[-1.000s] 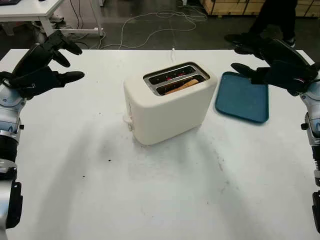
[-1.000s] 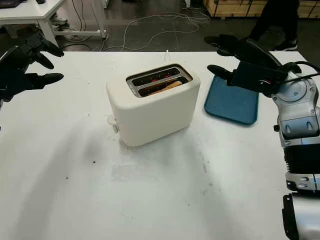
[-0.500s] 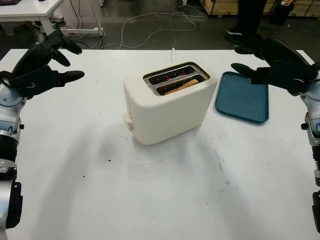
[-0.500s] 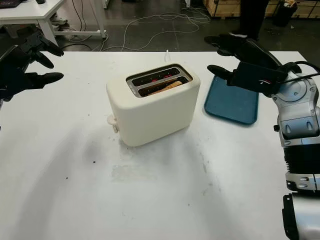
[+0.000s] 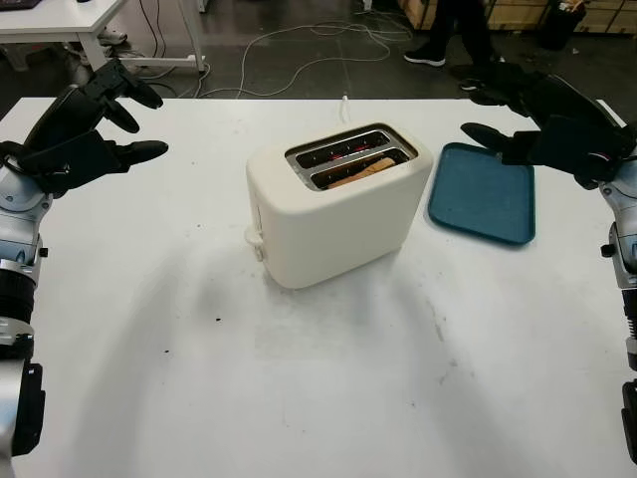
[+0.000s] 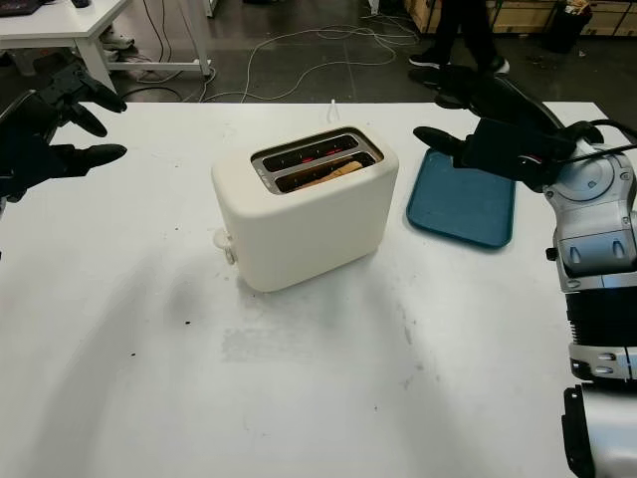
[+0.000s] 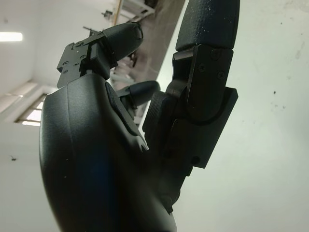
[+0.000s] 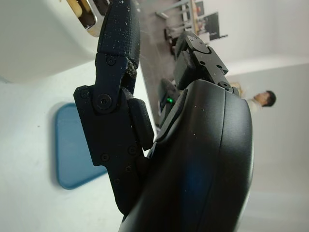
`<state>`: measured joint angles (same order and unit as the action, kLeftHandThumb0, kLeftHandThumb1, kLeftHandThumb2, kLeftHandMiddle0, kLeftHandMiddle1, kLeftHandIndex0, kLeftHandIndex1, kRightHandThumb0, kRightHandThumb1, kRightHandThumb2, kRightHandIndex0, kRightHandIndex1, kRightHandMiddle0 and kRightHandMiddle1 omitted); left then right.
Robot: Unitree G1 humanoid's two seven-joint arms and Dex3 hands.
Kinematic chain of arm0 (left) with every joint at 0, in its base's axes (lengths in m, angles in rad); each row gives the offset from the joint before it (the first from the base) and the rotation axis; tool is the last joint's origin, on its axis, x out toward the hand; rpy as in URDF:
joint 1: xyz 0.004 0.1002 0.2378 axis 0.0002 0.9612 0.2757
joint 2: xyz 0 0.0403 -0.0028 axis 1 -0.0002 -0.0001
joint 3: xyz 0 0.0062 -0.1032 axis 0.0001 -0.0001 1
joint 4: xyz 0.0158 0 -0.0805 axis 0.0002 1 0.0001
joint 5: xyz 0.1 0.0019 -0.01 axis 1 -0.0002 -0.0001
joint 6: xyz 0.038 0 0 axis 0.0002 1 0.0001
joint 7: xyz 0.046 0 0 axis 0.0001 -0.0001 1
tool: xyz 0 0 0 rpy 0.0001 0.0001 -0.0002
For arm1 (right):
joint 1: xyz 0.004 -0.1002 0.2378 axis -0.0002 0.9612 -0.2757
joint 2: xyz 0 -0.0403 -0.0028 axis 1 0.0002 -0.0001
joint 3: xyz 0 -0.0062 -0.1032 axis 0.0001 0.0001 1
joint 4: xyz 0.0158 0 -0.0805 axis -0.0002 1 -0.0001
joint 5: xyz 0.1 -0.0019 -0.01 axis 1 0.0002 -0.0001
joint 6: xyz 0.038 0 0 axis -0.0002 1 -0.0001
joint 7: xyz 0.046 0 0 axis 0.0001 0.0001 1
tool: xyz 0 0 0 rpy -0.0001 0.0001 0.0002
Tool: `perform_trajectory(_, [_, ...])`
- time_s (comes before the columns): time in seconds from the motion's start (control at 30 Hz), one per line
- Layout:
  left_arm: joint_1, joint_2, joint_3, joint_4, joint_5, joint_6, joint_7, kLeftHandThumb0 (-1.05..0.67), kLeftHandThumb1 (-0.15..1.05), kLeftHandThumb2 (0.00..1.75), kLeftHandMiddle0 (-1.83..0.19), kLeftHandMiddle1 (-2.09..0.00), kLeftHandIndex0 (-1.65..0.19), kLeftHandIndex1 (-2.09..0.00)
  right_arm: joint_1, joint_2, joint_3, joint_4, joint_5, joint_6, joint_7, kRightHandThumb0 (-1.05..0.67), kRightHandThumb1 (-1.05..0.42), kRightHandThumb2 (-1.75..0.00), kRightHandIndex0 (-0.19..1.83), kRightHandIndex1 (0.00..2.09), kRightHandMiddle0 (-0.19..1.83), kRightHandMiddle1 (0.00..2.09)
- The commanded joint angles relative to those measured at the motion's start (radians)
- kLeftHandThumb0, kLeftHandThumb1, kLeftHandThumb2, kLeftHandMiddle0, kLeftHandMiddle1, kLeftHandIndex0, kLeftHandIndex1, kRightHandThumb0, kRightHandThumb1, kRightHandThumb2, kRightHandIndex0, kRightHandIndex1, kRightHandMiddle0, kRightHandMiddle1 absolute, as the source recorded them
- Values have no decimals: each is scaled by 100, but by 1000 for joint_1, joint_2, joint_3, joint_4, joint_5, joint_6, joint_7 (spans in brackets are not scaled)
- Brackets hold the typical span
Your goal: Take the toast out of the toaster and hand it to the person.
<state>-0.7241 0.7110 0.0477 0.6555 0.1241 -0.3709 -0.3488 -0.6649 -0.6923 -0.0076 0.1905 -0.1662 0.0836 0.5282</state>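
Across the white counter (image 5: 328, 398) I see the cream toaster (image 5: 338, 214) standing near the middle, its two slots facing up. To the right of it, a little apart, a blue tray (image 5: 485, 194) lies flat. The left robot hand (image 5: 85, 129) hangs above the counter's far left corner, well apart from the toaster, open and holding nothing. The right robot hand (image 5: 547, 124) hovers over the far edge of the tray, open as well and holding nothing. A person's legs (image 5: 458, 30) show on the floor beyond the counter, near the loose cables (image 5: 328, 40). The toast (image 5: 360, 171) sits in the nearer slot of the toaster, its brown top edge showing at the opening.
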Motion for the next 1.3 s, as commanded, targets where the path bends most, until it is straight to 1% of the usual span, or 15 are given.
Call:
perform_trajectory(0.0, [7,-2,14,-9,-15,13,-5,-105,92,27,0,-175,0,-147,-2,-8,-3,-8,2,-1,3,-84,-92,-54,3,55,29,1])
perform_trajectory(0.13, [6,-4,13,-1,-15,-7,-4,-105,92,28,0,-174,0,-146,1,-1,-4,-12,6,16,1,-85,-92,-52,1,54,28,0])
perform_trajectory(0.3, [6,-5,13,-2,-10,-6,0,-105,92,27,0,-174,0,-146,2,2,-3,-12,7,14,-1,-84,-92,-52,2,55,29,0])
perform_trajectory(0.4, [5,-2,11,4,-4,-20,2,-105,92,30,0,-174,0,-145,0,4,-4,-13,10,20,0,-84,-92,-50,1,55,28,0])
perform_trajectory(0.6, [6,-10,15,1,-12,0,0,-105,92,27,0,-174,0,-147,3,0,-3,-10,7,11,0,-84,-92,-53,0,57,28,0])
perform_trajectory(0.83, [5,-5,11,3,0,-17,6,-105,92,28,0,-174,0,-146,1,3,-2,-10,7,19,-3,-85,-92,-52,1,58,29,1])
perform_trajectory(0.97, [10,-11,19,-8,-15,8,-1,-105,92,26,0,-174,0,-148,2,1,-3,-3,11,7,3,-84,-92,-51,0,59,28,0])
perform_trajectory(1.03, [11,-10,17,-9,-10,3,3,-105,92,26,0,-174,0,-147,2,0,-2,4,9,-3,2,-84,-92,-52,0,59,29,0])
perform_trajectory(1.17, [9,-5,13,-7,-1,-9,5,-105,92,29,0,-174,0,-145,-2,1,1,-11,1,16,-3,-85,-92,-52,0,60,29,1])
perform_trajectory(1.27, [9,-9,20,-3,-17,-4,-5,-105,92,28,0,-174,0,-145,-4,3,0,-3,5,8,-2,-85,-92,-52,0,59,29,0])
